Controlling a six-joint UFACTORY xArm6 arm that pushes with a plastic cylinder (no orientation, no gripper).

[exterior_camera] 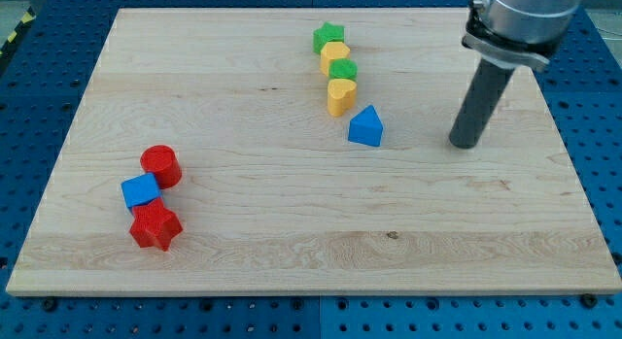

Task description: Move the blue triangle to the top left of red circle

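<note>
Blue triangle [366,127] near board [292,252] centre, well apart from red circle [161,165] at 8 o'clock of it; my tip [466,143] at triangle's 3 o'clock, near, not touching; rod only, no jaws; blue cube [140,191] touching circle.

So the arm is a chunky grey metal cylinder with a black clamp ring, then a plain straight dark rod [483,96] ending at my tip [465,145], pretty blunt.
</note>
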